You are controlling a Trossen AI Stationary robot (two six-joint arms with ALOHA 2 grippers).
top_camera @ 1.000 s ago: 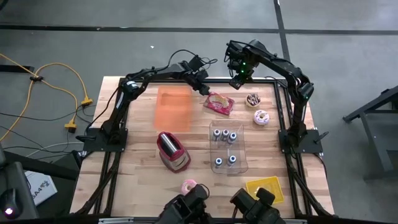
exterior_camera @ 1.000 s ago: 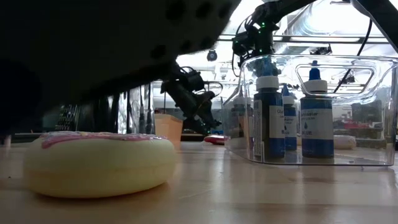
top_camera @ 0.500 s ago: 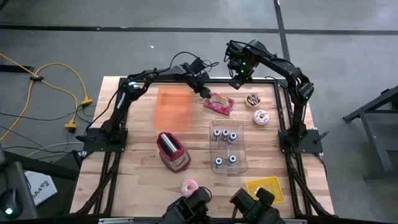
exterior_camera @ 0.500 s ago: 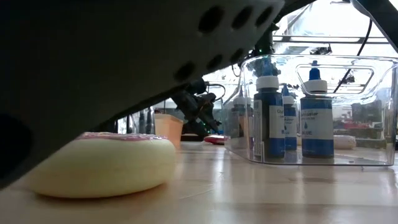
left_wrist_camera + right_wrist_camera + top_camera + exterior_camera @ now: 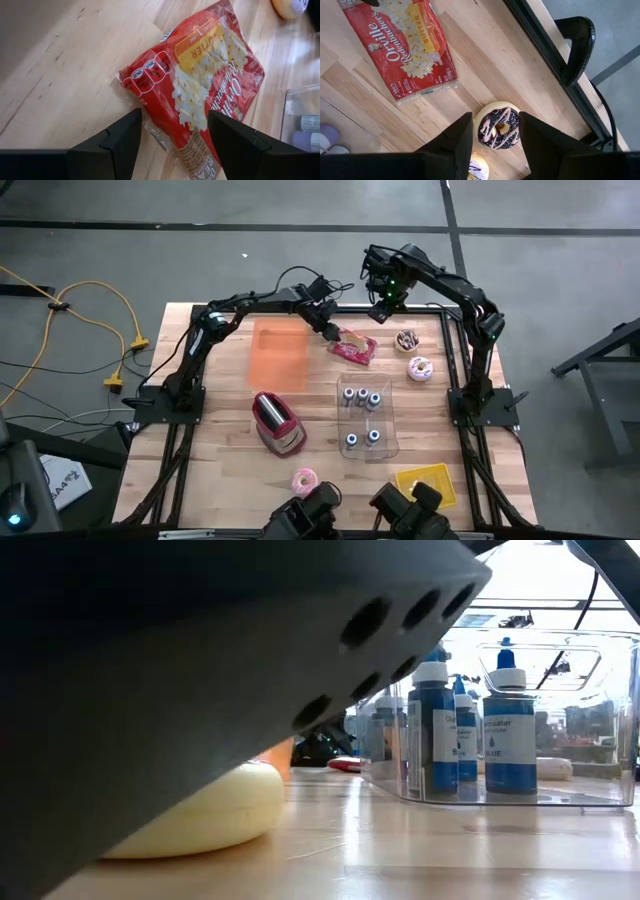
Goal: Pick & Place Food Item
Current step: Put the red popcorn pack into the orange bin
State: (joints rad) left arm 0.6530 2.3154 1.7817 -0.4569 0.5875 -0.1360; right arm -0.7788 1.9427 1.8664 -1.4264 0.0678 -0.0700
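Left gripper (image 5: 172, 137) stood with its fingers spread wide on either side of the popcorn bag's (image 5: 205, 90) near edge, gripping nothing. That bag (image 5: 352, 345) lay upper centre of the high view, on the table (image 5: 220, 430). Right gripper (image 5: 380, 305) hung partly open and empty above the table's far edge, upper right of centre.

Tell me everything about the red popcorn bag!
The popcorn bag is a flat red packet in shiny clear wrap, with a yellow butter label and a picture of popcorn. It lies flat on the wooden table near the far edge, beside the orange mat. The left gripper is just over one end, fingers open on either side. Whether they touch it is unclear.
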